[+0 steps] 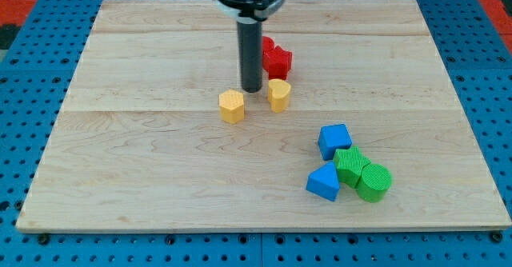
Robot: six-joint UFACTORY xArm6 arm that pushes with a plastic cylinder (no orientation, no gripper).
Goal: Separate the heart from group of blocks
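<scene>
A yellow heart block lies near the board's middle, just below a red star block. A second red block sits behind the star, partly hidden by the rod. A yellow hexagon block lies to the heart's left. My tip rests on the board between the hexagon and the heart, close to the heart's upper left and left of the red star.
At the view's lower right a cluster lies together: a blue cube-like block, a blue triangle block, a green block and a green cylinder. The wooden board sits on a blue pegboard.
</scene>
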